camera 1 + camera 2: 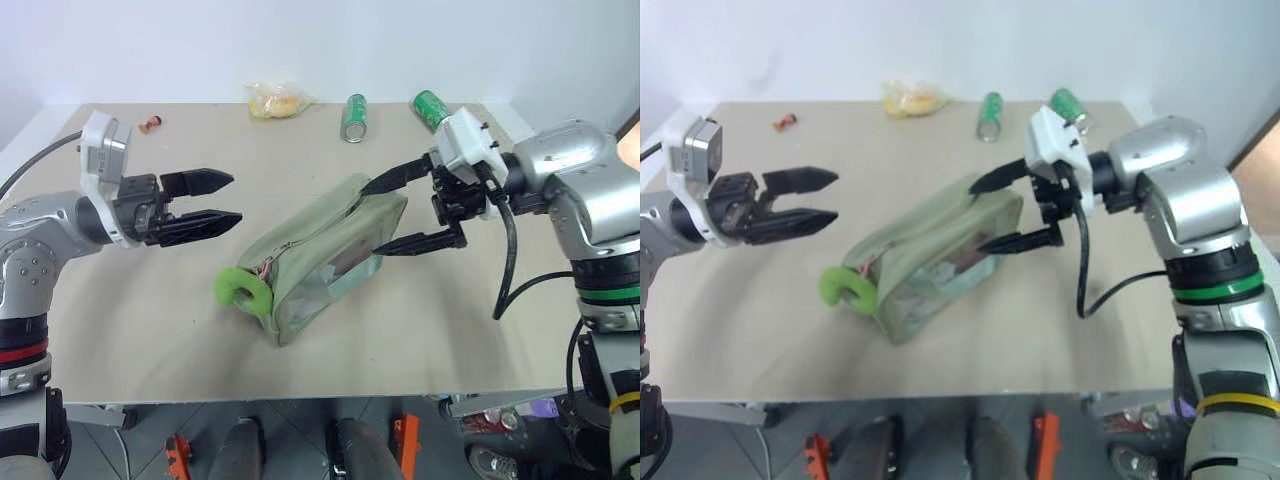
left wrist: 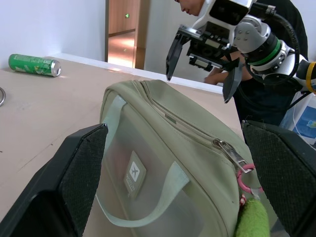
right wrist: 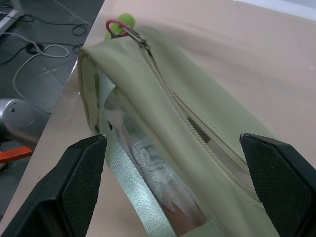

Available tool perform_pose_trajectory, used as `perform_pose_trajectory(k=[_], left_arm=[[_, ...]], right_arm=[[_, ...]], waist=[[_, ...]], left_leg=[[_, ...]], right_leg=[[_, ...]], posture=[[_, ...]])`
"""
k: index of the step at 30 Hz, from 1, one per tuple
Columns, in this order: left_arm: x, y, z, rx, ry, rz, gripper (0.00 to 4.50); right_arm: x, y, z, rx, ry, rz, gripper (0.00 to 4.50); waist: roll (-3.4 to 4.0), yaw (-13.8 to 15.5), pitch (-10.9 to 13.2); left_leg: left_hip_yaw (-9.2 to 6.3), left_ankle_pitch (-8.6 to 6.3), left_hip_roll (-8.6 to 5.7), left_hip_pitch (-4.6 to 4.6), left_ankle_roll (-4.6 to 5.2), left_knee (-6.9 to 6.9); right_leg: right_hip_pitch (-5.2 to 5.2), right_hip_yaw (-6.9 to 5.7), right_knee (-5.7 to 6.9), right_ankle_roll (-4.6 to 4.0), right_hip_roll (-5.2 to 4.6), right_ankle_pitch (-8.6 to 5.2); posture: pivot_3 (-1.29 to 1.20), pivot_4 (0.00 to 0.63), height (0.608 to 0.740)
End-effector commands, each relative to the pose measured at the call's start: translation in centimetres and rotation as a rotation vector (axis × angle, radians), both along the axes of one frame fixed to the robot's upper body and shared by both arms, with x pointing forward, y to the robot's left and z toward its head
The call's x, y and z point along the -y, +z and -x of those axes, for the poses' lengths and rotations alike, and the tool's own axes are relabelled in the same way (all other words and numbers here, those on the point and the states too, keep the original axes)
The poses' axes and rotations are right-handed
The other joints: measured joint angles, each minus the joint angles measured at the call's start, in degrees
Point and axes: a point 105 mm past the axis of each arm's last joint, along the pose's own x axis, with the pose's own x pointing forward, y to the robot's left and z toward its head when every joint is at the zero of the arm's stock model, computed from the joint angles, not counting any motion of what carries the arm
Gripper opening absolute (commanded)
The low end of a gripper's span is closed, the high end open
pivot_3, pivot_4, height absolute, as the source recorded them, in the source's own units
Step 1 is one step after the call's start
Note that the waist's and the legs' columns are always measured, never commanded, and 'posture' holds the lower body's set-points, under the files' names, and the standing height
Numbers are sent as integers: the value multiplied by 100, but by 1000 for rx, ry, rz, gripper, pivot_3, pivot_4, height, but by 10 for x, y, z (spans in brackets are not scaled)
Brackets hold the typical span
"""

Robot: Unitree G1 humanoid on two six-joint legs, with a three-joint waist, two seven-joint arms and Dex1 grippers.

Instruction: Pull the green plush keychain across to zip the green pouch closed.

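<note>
2 grippers stand open above the table, and neither holds anything. The green pouch stands upright between them. The right gripper has its fingers spread around the pouch's far end, 1 finger above the top edge and 1 beside the clear panel; whether either touches the fabric cannot be told. The left gripper hovers apart from the pouch, pointing toward it. The green plush keychain hangs off the pouch end nearest the left gripper, below and just past its fingertips, clipped to the zipper pull by a pink ring.

Risks from this position:

1. Pouch slip. If the right gripper closes only on loose fabric or the strap, the pouch will probably drag along the table when the keychain is pulled, and the zipper will not travel.
2. Weak hold on the keychain. The plush is soft and compressible; a shallow pinch may slide off under tension.
3. Off-axis pull. A pull not aligned with the zipper track may jam the slider or strain the pink ring.
4. Gripper collision. The zipper runs toward the right gripper, so the 2 grippers converge as it travels.
</note>
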Motion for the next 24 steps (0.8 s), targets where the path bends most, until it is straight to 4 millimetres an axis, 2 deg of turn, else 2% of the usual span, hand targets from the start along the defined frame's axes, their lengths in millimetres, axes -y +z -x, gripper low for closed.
perform_pose_trajectory(k=[1,7,11,20,21,24], left_arm=[[-1,10,8,53,-12,-16,4500],[-5,-2,5,38,21,-56,4500],[-9,-12,1,19,53,-86,4500],[-12,-17,-3,-5,73,-92,4500],[-13,-18,-3,-7,76,-91,4500],[-14,-17,-3,-7,83,-86,4500]], right_arm=[[-5,5,-1,45,40,19,4478],[-7,-14,-13,51,21,73,4478],[-4,-27,-18,67,6,120,3374],[0,-41,-21,91,-9,173,198],[0,-42,-21,89,-10,175,25],[2,-44,-21,85,-16,180,25]], waist=[[0,0,0],[0,1,0],[0,2,0],[0,3,0],[0,4,0],[-1,4,-1]], left_leg=[[2,0,0,1,0,1],[8,0,0,2,0,4],[8,0,1,2,0,4],[11,0,2,4,0,6],[11,0,2,4,0,6],[11,0,2,5,0,11]], right_leg=[[0,2,0,0,0,1],[0,8,2,1,0,3],[-1,9,4,0,1,3],[-1,12,6,-1,2,5],[0,12,7,-1,2,5],[0,12,10,-1,2,6]], posture=[[0,150,740],[0,150,740],[0,150,740],[0,150,740],[0,150,740],[0,150,740]])
